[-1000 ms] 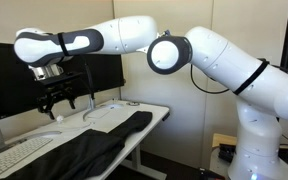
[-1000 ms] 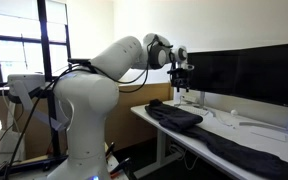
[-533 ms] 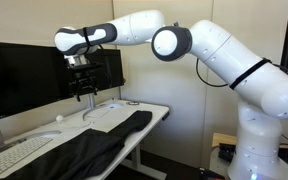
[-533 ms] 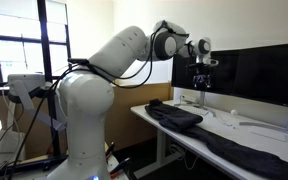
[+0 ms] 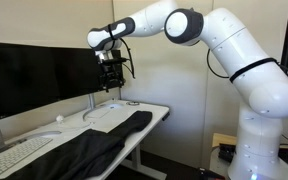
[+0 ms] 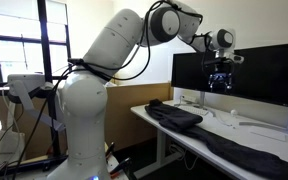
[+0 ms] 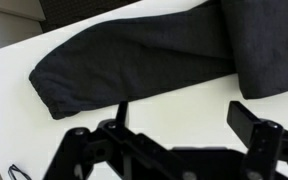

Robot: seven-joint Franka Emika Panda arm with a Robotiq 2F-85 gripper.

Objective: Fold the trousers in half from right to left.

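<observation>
Jaws released, empty, high over middle of counter, close beside monitor (image 5: 24, 75). Trousers (image 5: 94, 145) lie limp along front edge, wrinkled. Risks: descent clips monitor; shallow pinch catches top layer only; dragged cloth slides off front edge.

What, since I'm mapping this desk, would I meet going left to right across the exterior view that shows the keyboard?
keyboard → trousers → robot base

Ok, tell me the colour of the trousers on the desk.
The trousers are plain dark charcoal, nearly black; clearest in the wrist view.
</observation>
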